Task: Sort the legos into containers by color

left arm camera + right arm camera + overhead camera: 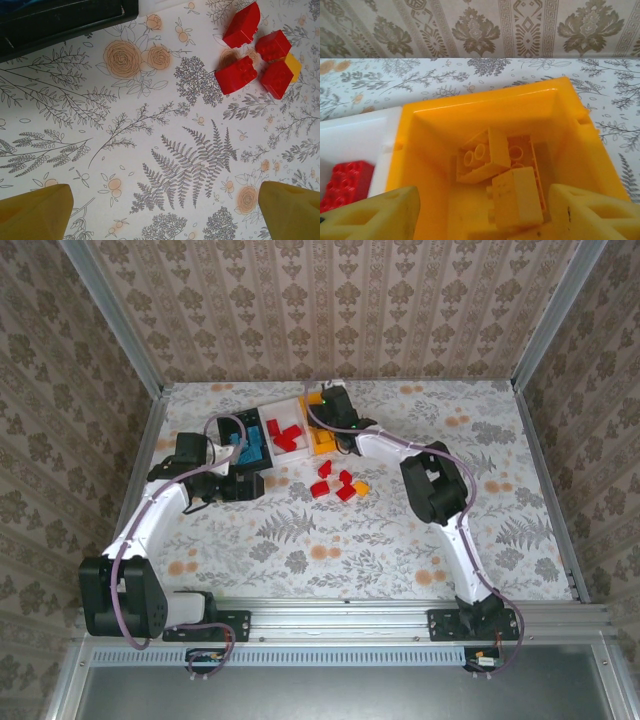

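The containers stand in a row at the back: a black bin (228,427) with light blue legos (250,447), a white bin (287,406) with red legos (286,434), and an orange-yellow bin (322,443). My right gripper (482,215) hangs open over the orange-yellow bin (485,107). Below it, orange-yellow legos (517,200) lie loose on the bin floor, touching neither finger. My left gripper (165,215) is open above bare tablecloth, in front of the black bin (60,17). Several loose red legos (236,75) and one orange-yellow lego (294,65) lie ahead of it to the right.
The loose legos (335,483) lie in a cluster on the flowered tablecloth, in front of the bins and between the two arms. A red lego (345,182) shows in the white bin (355,135). Patterned walls close in the table.
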Available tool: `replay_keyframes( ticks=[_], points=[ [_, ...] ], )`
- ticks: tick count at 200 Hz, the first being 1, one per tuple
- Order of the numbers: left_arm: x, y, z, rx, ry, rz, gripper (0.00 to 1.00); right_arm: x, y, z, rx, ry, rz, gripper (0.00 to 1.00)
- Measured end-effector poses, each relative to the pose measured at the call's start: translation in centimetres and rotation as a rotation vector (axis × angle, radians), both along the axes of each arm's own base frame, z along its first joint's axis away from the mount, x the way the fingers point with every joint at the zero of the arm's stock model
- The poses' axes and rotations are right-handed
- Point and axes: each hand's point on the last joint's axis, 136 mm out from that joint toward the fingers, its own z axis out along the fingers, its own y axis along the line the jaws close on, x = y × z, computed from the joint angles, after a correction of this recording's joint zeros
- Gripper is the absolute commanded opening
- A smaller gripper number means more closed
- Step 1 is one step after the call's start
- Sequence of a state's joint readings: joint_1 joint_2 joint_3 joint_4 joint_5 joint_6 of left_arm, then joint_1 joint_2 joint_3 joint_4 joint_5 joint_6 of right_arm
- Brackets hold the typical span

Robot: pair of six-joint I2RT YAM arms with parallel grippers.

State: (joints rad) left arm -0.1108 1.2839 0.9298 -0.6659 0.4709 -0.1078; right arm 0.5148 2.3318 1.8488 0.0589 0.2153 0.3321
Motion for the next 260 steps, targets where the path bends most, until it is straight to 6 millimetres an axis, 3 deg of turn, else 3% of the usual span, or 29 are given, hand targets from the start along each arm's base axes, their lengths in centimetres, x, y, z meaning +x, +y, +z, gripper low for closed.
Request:
replay_keyframes(
  ticks=[23,59,70,80,99,148,169,228,260],
  points=[
    [0.0,0.0,0.0,0.000,0.000,0.000,0.96,-1.9,0.0,5.6,0.042,0.010,0.050,0.70],
    [0.0,0.0,0.0,0.000,0.000,0.000,0.96,-5.4,-1.3,17.8,0.150,0.067,0.114,0.68],
    [0.0,0.0,0.0,0.001,0.000,0.000,0.96,-6.8,-2.3,19.7,0.166,0.107,0.128,0.68],
    [0.0,0.0,0.0,0.002,0.000,0.001,0.96,-8.6,-3.3,19.9,0.151,0.171,0.130,0.69],
    [0.0,0.1,0.0,0.005,0.000,0.002,0.96,-11.9,-5.5,17.1,0.080,0.327,0.106,0.69],
    [0.0,0.3,-0.1,0.016,0.001,0.007,0.97,-19.8,-8.1,3.8,-0.112,0.745,0.089,0.73],
    [0.0,0.4,-0.2,0.022,0.002,0.009,0.97,-22.0,-9.1,0.0,-0.158,0.847,0.078,0.73],
    [-0.1,0.5,-0.3,0.028,0.006,0.007,0.97,-22.0,-9.1,-6.1,-0.220,0.930,0.099,0.60],
    [-0.2,0.5,-0.3,0.028,0.008,0.007,0.97,-22.0,-9.1,-8.2,-0.274,0.953,0.155,0.58]
  ],
)
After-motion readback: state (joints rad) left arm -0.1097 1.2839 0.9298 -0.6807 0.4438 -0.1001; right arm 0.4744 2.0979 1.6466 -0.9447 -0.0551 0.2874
